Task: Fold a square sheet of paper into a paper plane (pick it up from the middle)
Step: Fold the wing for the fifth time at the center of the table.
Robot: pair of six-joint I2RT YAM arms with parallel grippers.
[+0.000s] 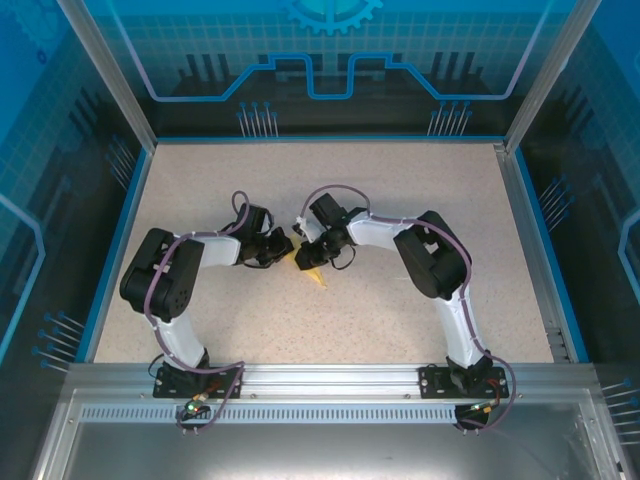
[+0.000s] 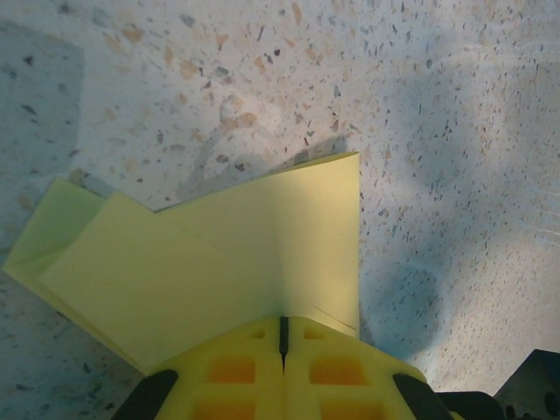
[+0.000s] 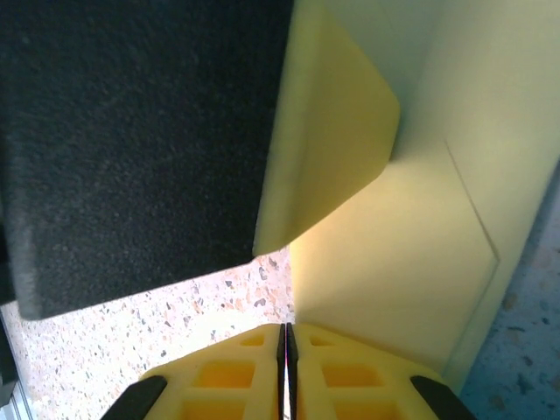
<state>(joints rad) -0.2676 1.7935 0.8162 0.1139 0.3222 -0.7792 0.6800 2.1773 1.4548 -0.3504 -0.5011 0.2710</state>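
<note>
Pinched shut on folded paper [image 2: 219, 254]: left gripper [image 2: 283, 337]. Slightly open: right gripper [image 3: 287, 337]. For clean crease: align edges, keep taut, press flat.

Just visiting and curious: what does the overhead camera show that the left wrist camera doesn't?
Overhead: the whole speckled table, with left gripper and right gripper meeting at its middle over a sliver of yellow paper. Left wrist: close up, the paper's folded layers and creases, pinched in shut yellow fingers. Shared: the yellow paper and the tabletop.
</note>
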